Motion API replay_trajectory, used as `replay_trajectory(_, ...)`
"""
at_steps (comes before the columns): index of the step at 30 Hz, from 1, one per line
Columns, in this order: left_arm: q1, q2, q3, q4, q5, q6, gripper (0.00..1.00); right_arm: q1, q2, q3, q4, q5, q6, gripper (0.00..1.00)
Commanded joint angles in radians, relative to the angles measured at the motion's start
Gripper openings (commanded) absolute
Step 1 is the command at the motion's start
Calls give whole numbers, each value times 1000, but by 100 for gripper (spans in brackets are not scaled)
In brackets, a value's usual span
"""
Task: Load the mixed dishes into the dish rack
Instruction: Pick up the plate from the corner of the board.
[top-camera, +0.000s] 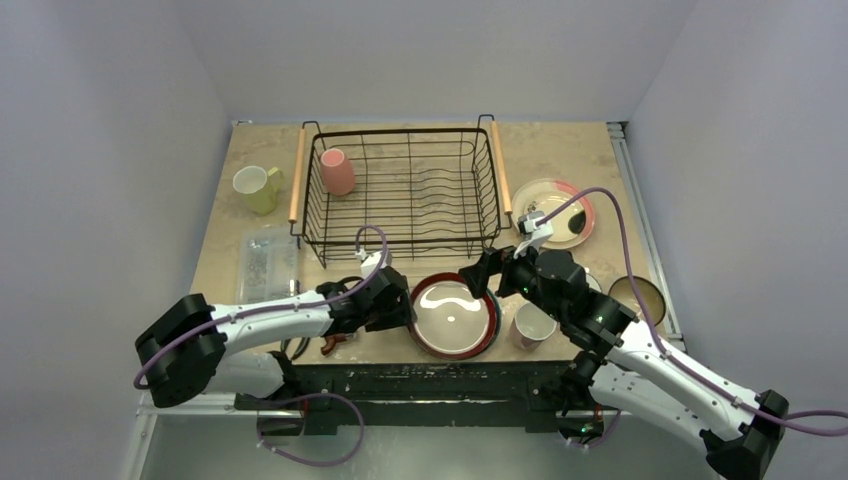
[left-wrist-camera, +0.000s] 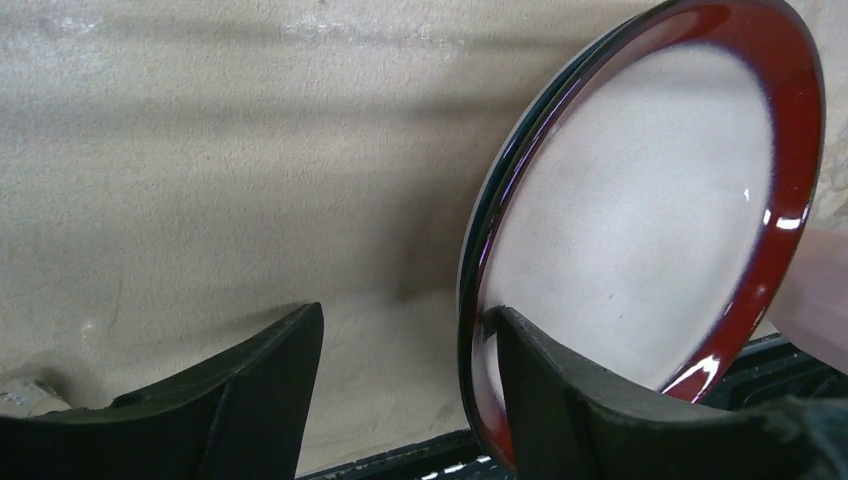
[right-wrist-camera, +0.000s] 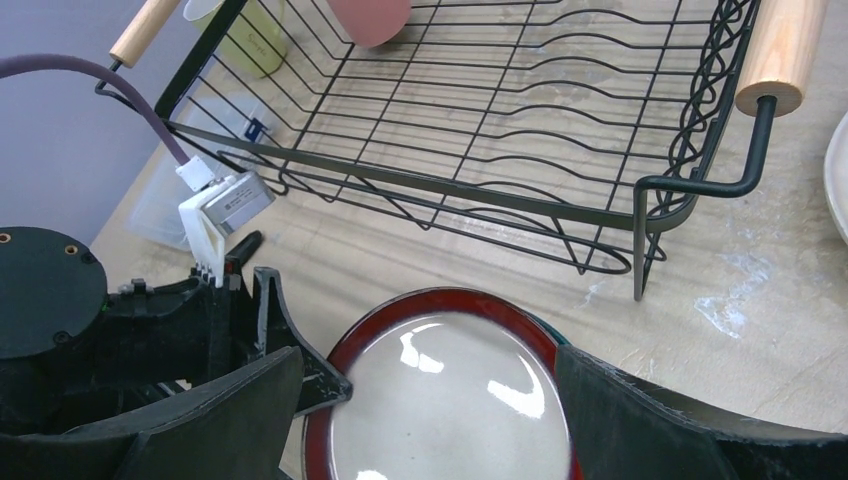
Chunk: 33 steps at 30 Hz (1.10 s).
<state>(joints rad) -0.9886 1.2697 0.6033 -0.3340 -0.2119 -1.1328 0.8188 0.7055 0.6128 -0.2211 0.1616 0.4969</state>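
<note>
Dish rack (top-camera: 420, 200) mostly free — pink mug (top-camera: 337, 171) far-left.

A robotics lab cell: bare grey walls (top-camera: 110, 150) box in a small beige table (top-camera: 560, 150).

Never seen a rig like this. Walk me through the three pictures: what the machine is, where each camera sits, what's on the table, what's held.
Two robot arms are bolted at the near edge of a table, each ending in a two-finger gripper. The wide picture looks down from above and behind them. The other two come from a camera on each wrist.

On the table are a black wire dish rack with a pink mug inside, a yellow-green mug beside it, a cream plate, a pale mug, a clear plastic box and, at the front, a red plate.

The left gripper is at the red plate's rim and the right gripper hovers well above its right edge. Both stand open, so nothing is held.
</note>
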Motion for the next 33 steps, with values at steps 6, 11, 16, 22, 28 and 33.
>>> replay_trajectory(6,5,73,36,44,5,40,58,5,3,-14,46,-10,-1,99)
replay_trajectory(11,5,68,39,65,5,55,49,5,-3,-26,48,-7,2,99)
replay_trajectory(16,5,41,33,82,9,64,19,5,3,-21,45,-4,2,99)
replay_trajectory(22,5,-25,51,37,10,84,0,5,24,-22,12,-2,-11,99)
replay_trajectory(28,4,-128,47,34,24,127,0,5,4,-24,-19,8,-36,99)
replay_trajectory(33,5,-186,59,-13,25,117,0,5,22,-42,19,-30,-6,99)
